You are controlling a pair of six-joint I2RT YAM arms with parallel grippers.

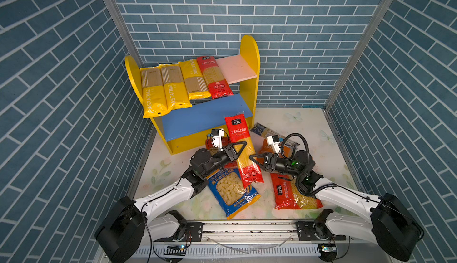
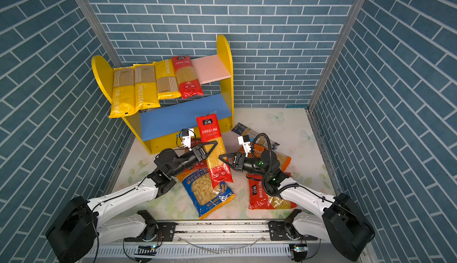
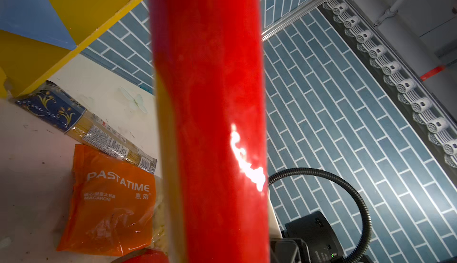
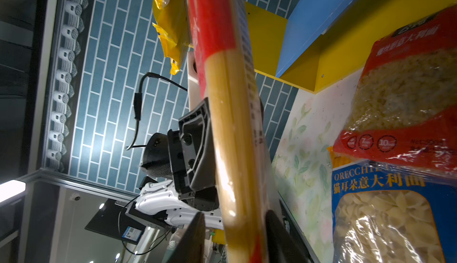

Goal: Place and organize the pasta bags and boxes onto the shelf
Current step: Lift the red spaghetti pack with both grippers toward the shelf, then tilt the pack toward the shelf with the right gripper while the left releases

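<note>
Bright, even light from above; wide-angle bend in both top views

In both top views the pale tabletop (image 1: 309, 130) is the brightest area and the brick walls (image 1: 61, 76) darken toward the picture edges; shadows on it are short and soft. Brick courses and the metal corner posts (image 1: 116, 19) bow outward near the edges. In the left wrist view the red spaghetti pack (image 3: 210, 88) sits so close that it is blurred, with a white blown-out glare patch on its film; the orange bag (image 3: 108, 200) beyond is sharp. In the right wrist view the blue bag (image 4: 385, 214) shows glossy streaks, and a light strip (image 4: 11, 190) outside the enclosure is overexposed
</note>
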